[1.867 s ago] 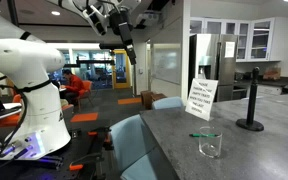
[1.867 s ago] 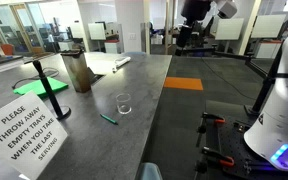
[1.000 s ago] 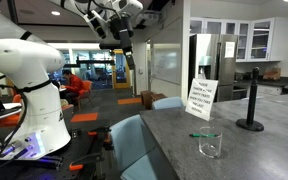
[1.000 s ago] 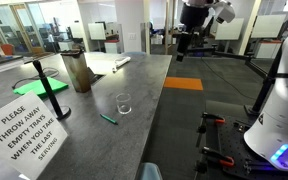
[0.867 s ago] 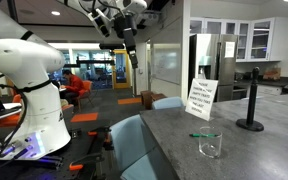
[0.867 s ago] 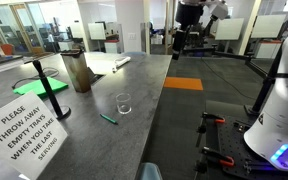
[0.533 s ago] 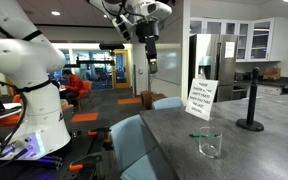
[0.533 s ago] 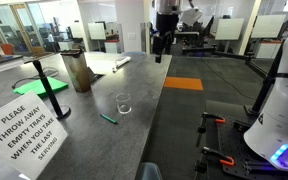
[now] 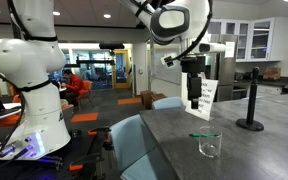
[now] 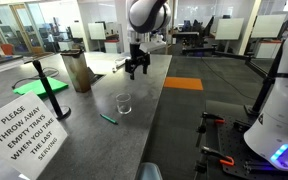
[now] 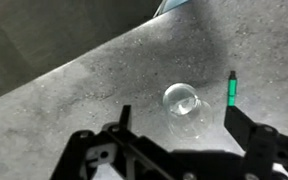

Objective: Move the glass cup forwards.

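Grey counter point(image 10: 134, 135) runs through a big office room. Closest in an exterior view stands a white sign point(image 10: 29, 125) with black words. Next comes a green pen point(image 10: 108, 119), lying flat. Just past the pen stands the cup point(image 10: 123, 103), upright on the counter, near the pen but not touching it. Farther back the gripper point(image 10: 135, 70) hangs over the counter, pointing down, well apart from the cup. In the wrist view its fingers point(image 11: 256, 148) are spread wide apart and grip nothing, and the cup sits on the counter below them. A black post point(image 10: 39, 75) stands off to the side.
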{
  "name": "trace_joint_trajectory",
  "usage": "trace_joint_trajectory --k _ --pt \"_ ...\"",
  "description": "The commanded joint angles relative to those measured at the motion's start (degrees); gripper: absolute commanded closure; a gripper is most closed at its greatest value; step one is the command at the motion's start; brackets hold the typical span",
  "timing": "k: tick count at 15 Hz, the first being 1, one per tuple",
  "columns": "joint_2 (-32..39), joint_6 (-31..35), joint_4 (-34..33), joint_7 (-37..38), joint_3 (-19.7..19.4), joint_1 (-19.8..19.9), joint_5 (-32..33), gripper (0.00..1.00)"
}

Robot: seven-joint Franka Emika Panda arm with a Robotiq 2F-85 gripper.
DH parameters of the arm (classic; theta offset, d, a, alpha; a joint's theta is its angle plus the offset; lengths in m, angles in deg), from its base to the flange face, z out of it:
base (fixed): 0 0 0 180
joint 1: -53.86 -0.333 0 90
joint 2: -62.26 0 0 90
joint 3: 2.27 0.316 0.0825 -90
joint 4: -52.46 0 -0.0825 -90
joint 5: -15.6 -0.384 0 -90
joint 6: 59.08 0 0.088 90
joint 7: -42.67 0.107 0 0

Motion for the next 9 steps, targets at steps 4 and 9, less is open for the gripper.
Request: trace_joint_trajectory --k 4,9 --pt "13.9 -1.6 -13.2 3.7 -1.7 -0.7 -1.1 0.0" --pt "19.8 -1.6 -16.5 5.0 -2.1 -1.9 0.0 0.0"
